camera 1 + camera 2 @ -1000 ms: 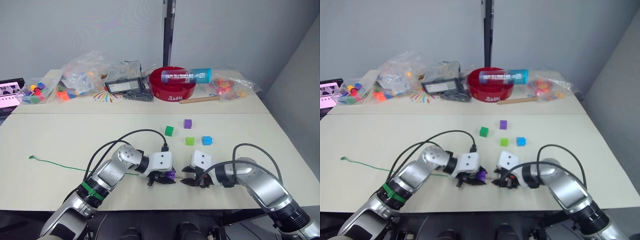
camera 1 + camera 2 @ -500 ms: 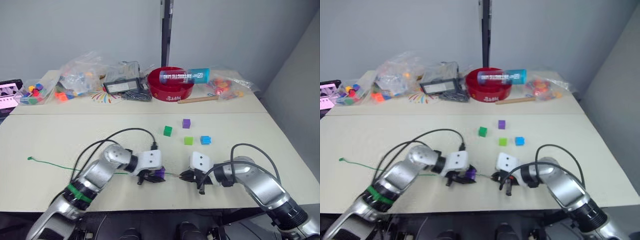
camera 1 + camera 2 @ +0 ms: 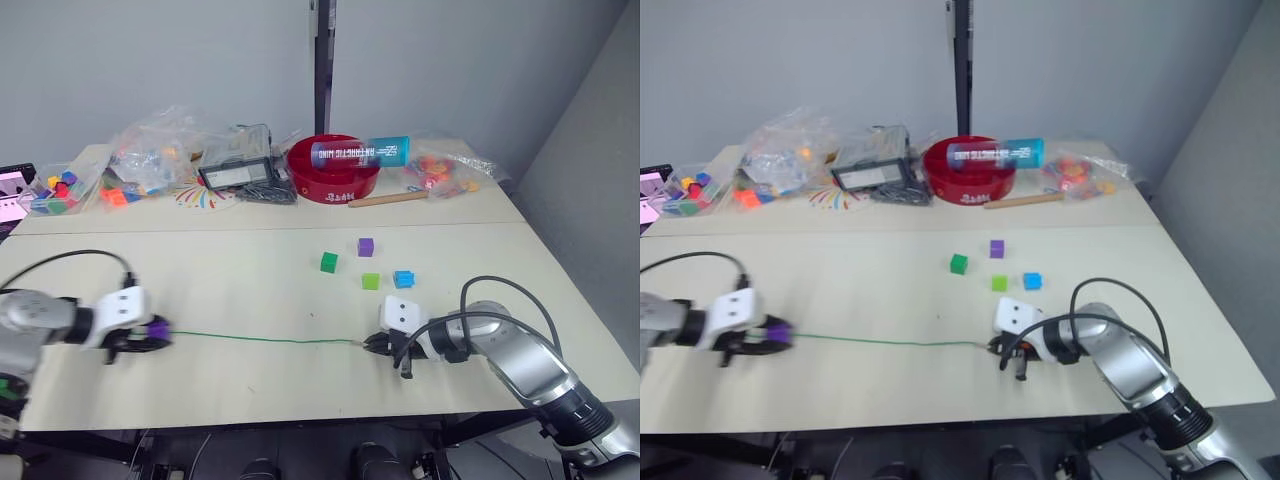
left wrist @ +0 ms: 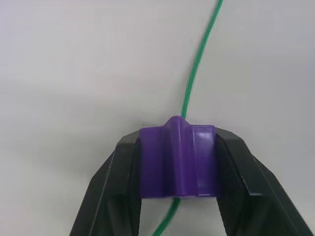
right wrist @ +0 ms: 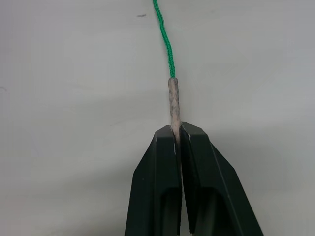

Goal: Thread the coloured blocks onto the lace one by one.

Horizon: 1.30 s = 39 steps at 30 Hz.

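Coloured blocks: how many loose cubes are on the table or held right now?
5. A purple block on the lace in the left gripper; mid-table lie another purple, dark green, light green, blue.

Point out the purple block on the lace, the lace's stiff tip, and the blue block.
purple block [image 4: 177, 160]: left wrist view, middle of its front face.
lace's stiff tip [image 5: 173, 101]: right wrist view, mid-length of the pale tip.
blue block [image 3: 404, 279]: left eye view, top face.
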Tool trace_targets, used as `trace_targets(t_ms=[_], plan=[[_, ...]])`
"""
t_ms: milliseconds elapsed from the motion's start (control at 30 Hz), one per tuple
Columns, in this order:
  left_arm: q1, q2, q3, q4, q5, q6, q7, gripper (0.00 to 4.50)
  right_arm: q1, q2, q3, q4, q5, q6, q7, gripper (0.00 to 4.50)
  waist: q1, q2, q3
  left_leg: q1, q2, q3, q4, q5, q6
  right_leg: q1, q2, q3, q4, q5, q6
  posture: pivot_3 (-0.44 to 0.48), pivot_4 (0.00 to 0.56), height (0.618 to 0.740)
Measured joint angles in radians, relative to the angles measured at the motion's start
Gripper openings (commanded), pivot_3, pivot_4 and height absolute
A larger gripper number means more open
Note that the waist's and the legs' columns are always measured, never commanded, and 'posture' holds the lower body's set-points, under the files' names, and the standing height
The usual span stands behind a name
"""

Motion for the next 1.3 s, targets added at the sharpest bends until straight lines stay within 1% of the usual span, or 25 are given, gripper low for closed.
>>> trace_targets(t_ms=[100,300,367,567,700,800,867,933,967,1000,1067,1100,1133,1167,1300], plan=[[-0.041,-0.011,0.003,0.113,0.011,-0.079,-0.012,1.42,-0.003,0.001,0.0,0.002,-0.006,0.0,0.005,0.0,0.006,0.0,0.0,0.0,0.0,0.0,0.0,0.0,0.0,0.0,0.0,0.0,0.0,0.0,0.0,0.0,0.15,0.731],[-0.066,-0.046,0.028,0.16,0.013,-0.092,-0.042,1.42,-0.005,0.009,-0.001,0.007,-0.012,-0.001,0.008,0.0,0.012,0.004,-0.002,0.0,0.0,0.0,0.0,0.0,0.0,0.0,0.0,0.0,0.001,0.0,0.0,0.0,0.15,0.731],[-0.069,-0.057,0.038,0.159,0.01,-0.087,-0.05,2.45,-0.007,0.017,0.0,0.007,-0.012,0.0,0.008,0.0,0.018,0.004,-0.002,-0.001,0.0,0.0,0.0,0.0,0.0,0.0,0.0,0.0,0.0,0.0,0.0,0.0,0.15,0.731],[-0.08,-0.066,0.051,0.122,-0.008,-0.016,-0.094,4.38,-0.01,0.023,0.0,0.006,-0.013,0.003,0.009,0.0,0.019,0.003,-0.002,-0.002,0.0,0.0,0.0,0.0,0.0,-0.001,0.0,0.0,0.0,0.0,0.001,0.0,0.15,0.731],[-0.157,-0.055,0.038,0.033,0.003,0.073,-0.144,4.38,-0.016,0.026,0.0,0.006,-0.012,0.012,0.011,0.0,0.02,-0.004,0.0,-0.003,0.0,-0.002,0.0,0.0,0.0,-0.002,0.0,-0.001,0.0,0.0,0.001,0.0,0.15,0.731],[-0.203,-0.012,0.034,-0.071,-0.003,0.178,-0.204,4.38,-0.019,0.032,0.002,0.006,-0.012,0.014,0.012,0.0,0.016,-0.005,0.001,-0.004,0.0,-0.001,0.0,0.0,0.0,-0.002,0.0,-0.001,0.0,0.0,0.001,0.0,0.15,0.731],[-0.199,0.017,0.027,-0.161,-0.03,0.257,-0.232,4.38,-0.02,0.037,0.003,0.006,-0.012,0.015,0.012,0.0,0.012,-0.005,0.001,-0.004,0.0,-0.001,0.0,0.0,0.0,-0.003,0.0,-0.001,0.0,0.0,0.001,0.0,0.15,0.731],[-0.168,0.042,0.002,-0.273,-0.079,0.342,-0.244,4.38,-0.025,0.041,0.006,0.006,-0.013,0.019,0.012,0.0,0.009,-0.005,0.001,-0.004,0.0,-0.001,0.0,0.0,0.001,-0.003,0.0,-0.001,0.0,0.0,0.001,0.0,0.15,0.731],[-0.155,0.044,0.0,-0.314,-0.097,0.37,-0.246,4.38,-0.028,0.042,0.008,0.006,-0.014,0.022,0.012,0.0,0.01,-0.005,0.001,-0.004,0.0,-0.001,0.0,0.0,0.001,-0.003,0.0,-0.001,0.0,0.0,0.001,0.0,0.15,0.731],[-0.13,0.037,0.0,-0.394,-0.123,0.42,-0.242,4.38,-0.032,0.045,0.012,0.006,-0.02,0.028,0.012,0.0,0.011,-0.005,0.001,-0.004,0.0,-0.001,0.0,0.0,0.0,-0.003,0.0,-0.001,0.0,0.0,0.001,0.0,0.15,0.731],[-0.097,-0.042,0.0,-0.572,-0.173,0.511,-0.205,4.38,-0.056,0.059,0.029,0.004,-0.03,0.053,0.007,0.0,0.018,-0.005,0.001,-0.004,0.0,-0.001,0.0,0.0,0.0,-0.002,-0.001,-0.001,0.0,-0.001,0.001,0.0,0.15,0.731],[-0.089,-0.077,-0.004,-0.625,-0.183,0.536,-0.188,4.38,-0.067,0.07,0.038,0.001,-0.031,0.063,0.005,0.0,0.019,-0.005,0.001,-0.004,0.0,-0.002,0.001,0.0,0.0,-0.002,0.0,-0.001,0.0,-0.001,0.001,0.0,0.15,0.731],[-0.069,-0.14,-0.022,-0.715,-0.203,0.58,-0.14,4.38,-0.081,0.091,0.053,-0.023,-0.031,0.086,0.0,0.0,0.02,-0.005,0.002,-0.005,0.0,-0.002,0.001,0.0,0.0,-0.002,0.0,-0.001,0.0,0.0,0.001,0.0,0.15,0.731],[-0.068,-0.154,-0.031,-0.734,-0.208,0.589,-0.13,4.38,-0.083,0.095,0.058,-0.029,-0.031,0.09,-0.001,0.0,0.02,-0.005,0.002,-0.005,0.0,-0.002,0.002,0.0,0.0,-0.002,0.0,-0.001,0.0,0.0,0.001,0.0,0.15,0.731],[-0.041,-0.275,-0.072,-0.896,-0.208,0.666,-0.005,4.38,-0.112,0.134,0.091,-0.056,-0.034,0.169,-0.029,0.0,0.018,-0.005,0.002,-0.005,-0.001,-0.003,0.002,0.0,0.0,-0.002,0.0,-0.001,0.0,0.0,0.001,0.0,0.15,0.731]])
